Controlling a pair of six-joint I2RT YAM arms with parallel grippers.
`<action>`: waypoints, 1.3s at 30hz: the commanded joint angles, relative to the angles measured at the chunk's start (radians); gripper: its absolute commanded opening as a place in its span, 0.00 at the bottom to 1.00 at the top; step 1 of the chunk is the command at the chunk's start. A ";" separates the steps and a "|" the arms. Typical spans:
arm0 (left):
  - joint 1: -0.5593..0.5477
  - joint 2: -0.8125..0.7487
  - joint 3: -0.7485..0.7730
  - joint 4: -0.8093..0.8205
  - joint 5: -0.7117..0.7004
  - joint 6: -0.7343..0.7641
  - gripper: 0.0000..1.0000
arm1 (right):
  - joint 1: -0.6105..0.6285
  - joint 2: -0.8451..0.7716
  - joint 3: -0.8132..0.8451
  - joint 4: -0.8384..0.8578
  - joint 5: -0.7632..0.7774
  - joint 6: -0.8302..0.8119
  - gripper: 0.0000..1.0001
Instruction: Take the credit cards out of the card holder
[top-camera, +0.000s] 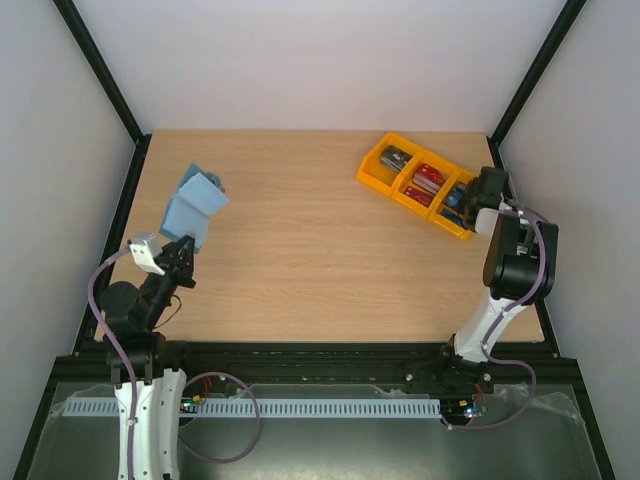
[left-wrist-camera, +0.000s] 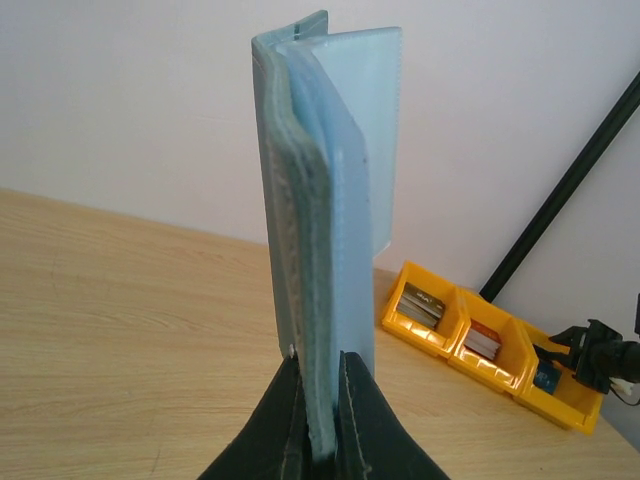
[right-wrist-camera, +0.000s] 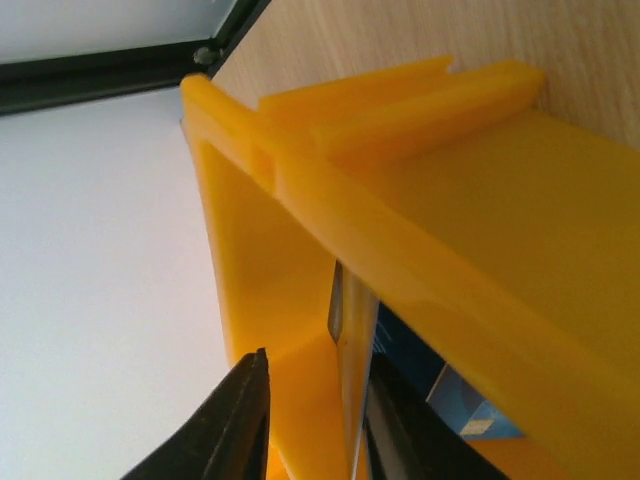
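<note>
At far left of the table (top-camera: 320, 270), the left gripper (top-camera: 183, 250) is raised off the wood with the card holder (top-camera: 197, 205) in its grip. On the left wrist view the two dark fingers (left-wrist-camera: 275, 430) are pinched tight on the wallet's lower edge. The wallet stands upright and slightly fanned: teal cover on the left, lighter blue inner leaves and a clear pocket on the right. I can't make out any card in the pockets from this angle.

Mid-table is bare wood.

Toward the far right, the orange tray (top-camera: 370, 162) lies at a slant, three compartments in a row. Grey cards (top-camera: 397, 158) sit in the left compartment, red cards (top-camera: 428, 182) in the middle one, and a blue card (top-camera: 456, 198) in the right one.

At the tray's right end, the right gripper (top-camera: 478, 192) points down into that last compartment. Its wrist view shows the jaws parted a little, a thin card standing on edge in the gap and the blue card lying just past the right-hand finger. A pale sliver shows beside the standing card; I can't tell what it is. I see nothing clamped.
</note>
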 joint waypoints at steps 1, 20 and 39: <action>0.009 -0.006 -0.005 0.047 -0.007 -0.009 0.02 | 0.003 0.026 0.020 0.004 -0.008 0.008 0.30; 0.012 -0.006 -0.009 0.062 0.038 -0.011 0.02 | 0.043 -0.247 0.142 -0.080 -0.023 -0.384 0.99; 0.012 -0.003 -0.013 0.141 0.249 -0.048 0.02 | 1.159 -0.303 0.528 -0.588 -0.401 -2.072 0.99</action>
